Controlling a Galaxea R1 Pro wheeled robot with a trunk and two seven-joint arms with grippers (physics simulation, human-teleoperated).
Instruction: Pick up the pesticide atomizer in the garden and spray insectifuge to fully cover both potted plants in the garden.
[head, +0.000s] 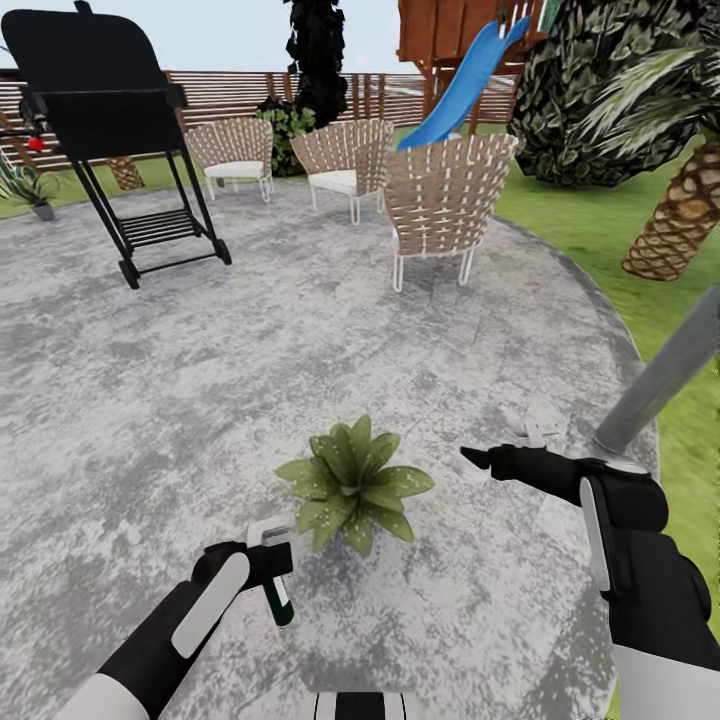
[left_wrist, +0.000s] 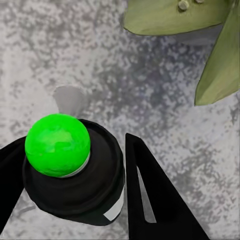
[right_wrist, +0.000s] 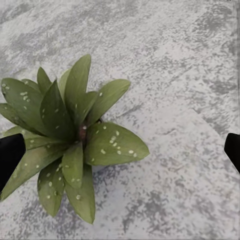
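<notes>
On the stone patio, before you: one catalogue of what lies in reach.

Patio (head: 200, 400): round, mottled grey stone, with lawn (head: 600, 230) along its right edge.
Potted plant (head: 352, 483): a low rosette of broad pointed leaves, sitting between your two arms; no pot is visible.
Insectifuge (right_wrist: 116, 145): white specks dotted over many leaves, seen clearly in your right wrist view.
Left gripper (head: 262, 568): your fingers are closed around the pesticide atomizer, near the plant's left side.
Pesticide atomizer (head: 279, 598): dark green bottle with a white band, whitish trigger head uppermost; in your left wrist view its end shows as a bright green ball (left_wrist: 58, 145) in a black collar.
Right gripper (head: 480, 458): held just right of the plant, nothing in it; your right wrist view shows the fingers spread wide apart.
Grey post (head: 660, 375): leaning, at your right arm.
Background: three woven chairs (head: 440, 200), a black grill (head: 110, 110), a blue slide (head: 460, 85), a slatted fence (head: 240, 95), a palm trunk (head: 680, 220).
</notes>
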